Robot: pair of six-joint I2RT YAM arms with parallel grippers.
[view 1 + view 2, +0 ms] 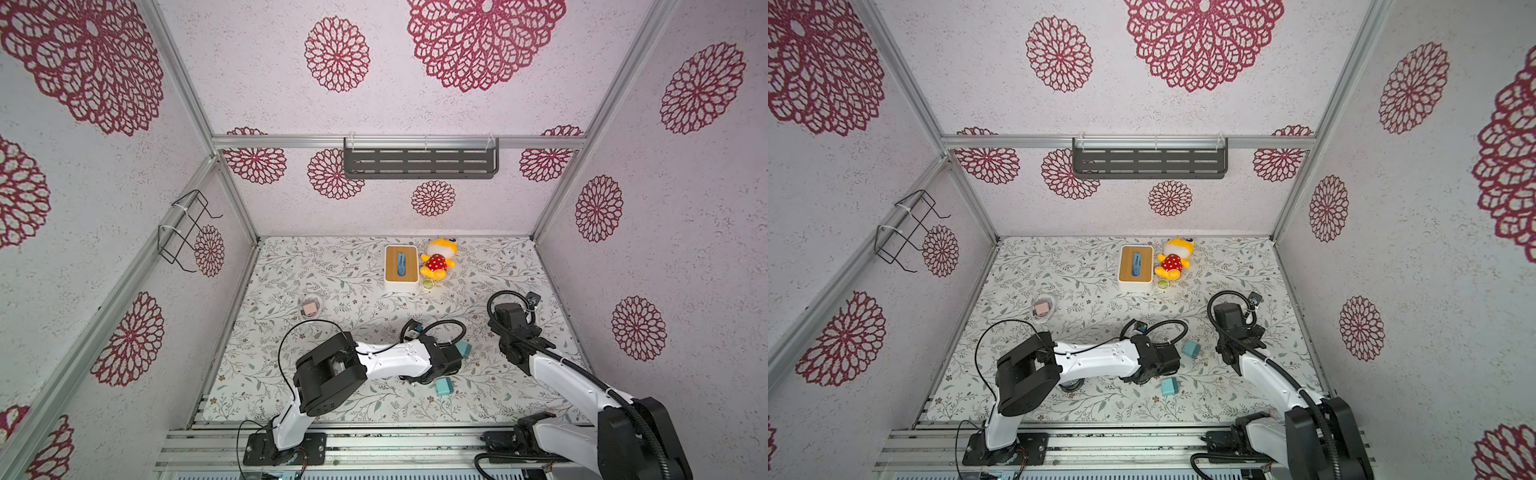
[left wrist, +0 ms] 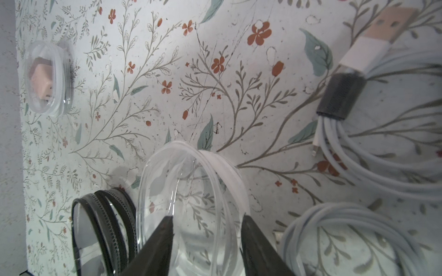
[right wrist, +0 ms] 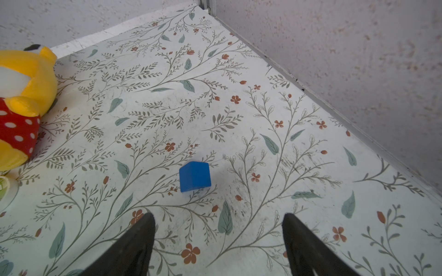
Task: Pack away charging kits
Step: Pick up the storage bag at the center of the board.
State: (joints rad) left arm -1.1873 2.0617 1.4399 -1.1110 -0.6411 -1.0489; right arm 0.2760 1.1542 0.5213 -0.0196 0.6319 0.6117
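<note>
- Left wrist view: the left claw [image 2: 207, 218] has a clear round case [image 2: 191, 181] between its fingers, one at each side. I cannot tell whether they press it or only flank it.
- The step in hand looks like taking hold of this empty case. Squeeze gently, since thin clear plastic will probably flex and squirt out under a hard pinch.
- Keep the grip centred. A black-rimmed case [image 2: 102, 215] sits just beside one finger and a coiled white cable [image 2: 346, 209] lies near the other, so either could be dragged along on the lift.
- A second cable [image 2: 332, 143], tied with a dark band [image 2: 342, 95], lies a little further off on the table [image 2: 167, 59].
- Of the kits, the pink adapter [image 2: 44, 78] sits inside its own clear case, well apart. In a top view, two teal adapters [image 1: 463, 350] [image 1: 443, 386] lie loose on the table near the left wrist.
- Lift straight up before carrying the case toward them.
- The right claw [image 3: 218, 216] is spread wide and empty, with a blue block [image 3: 195, 176] ahead of it. It is best kept out of the way.
</note>
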